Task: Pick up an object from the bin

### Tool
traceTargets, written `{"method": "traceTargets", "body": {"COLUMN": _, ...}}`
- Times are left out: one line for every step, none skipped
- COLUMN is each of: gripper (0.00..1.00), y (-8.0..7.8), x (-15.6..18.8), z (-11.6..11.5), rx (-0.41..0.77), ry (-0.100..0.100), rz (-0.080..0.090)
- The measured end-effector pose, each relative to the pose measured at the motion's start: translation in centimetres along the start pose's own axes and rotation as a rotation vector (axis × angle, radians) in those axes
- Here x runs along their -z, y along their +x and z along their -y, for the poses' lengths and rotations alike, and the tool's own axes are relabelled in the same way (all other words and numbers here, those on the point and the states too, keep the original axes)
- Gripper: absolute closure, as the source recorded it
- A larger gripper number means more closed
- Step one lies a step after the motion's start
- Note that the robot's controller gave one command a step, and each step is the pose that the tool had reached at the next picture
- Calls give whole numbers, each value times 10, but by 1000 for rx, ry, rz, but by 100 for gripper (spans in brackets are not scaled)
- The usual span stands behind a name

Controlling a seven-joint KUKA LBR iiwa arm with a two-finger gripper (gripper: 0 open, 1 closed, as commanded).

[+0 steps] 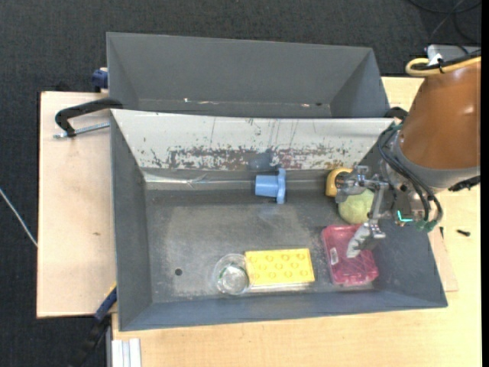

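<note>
My gripper (367, 232) hangs at the bin's right side, one fingertip just above the upper right part of a pink flat packet (348, 260) on the floor, the other farther back. The fingers look wide apart. A pale green ball (355, 207) sits between them, partly hidden by the gripper. Beyond that, a yellow rounded thing (337, 182) rests against the back wall.
A yellow studded block (280, 268) lies near the front wall, with a clear round lid or cup (231, 274) touching its left end. A blue spool-like piece (270, 185) stands by the back wall. The arm's orange cover looms at right.
</note>
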State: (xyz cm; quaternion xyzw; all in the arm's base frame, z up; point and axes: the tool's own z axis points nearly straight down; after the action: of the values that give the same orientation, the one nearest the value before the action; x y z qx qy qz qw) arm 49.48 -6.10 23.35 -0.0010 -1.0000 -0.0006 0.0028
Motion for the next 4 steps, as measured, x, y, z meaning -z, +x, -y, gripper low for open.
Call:
{"method": "traceTargets", "body": {"gripper": 100, "y": -2, "x": 4, "z": 0, "rx": 2, "ry": 1, "rz": 8}}
{"method": "traceTargets", "body": {"gripper": 0, "y": -2, "x": 4, "z": 0, "rx": 2, "ry": 1, "rz": 8}}
{"method": "traceTargets", "body": {"gripper": 100, "y": -2, "x": 4, "z": 0, "rx": 2, "ry": 1, "rz": 8}}
{"method": "traceTargets", "body": {"gripper": 100, "y": -2, "x": 4, "z": 0, "rx": 2, "ry": 1, "rz": 8}}
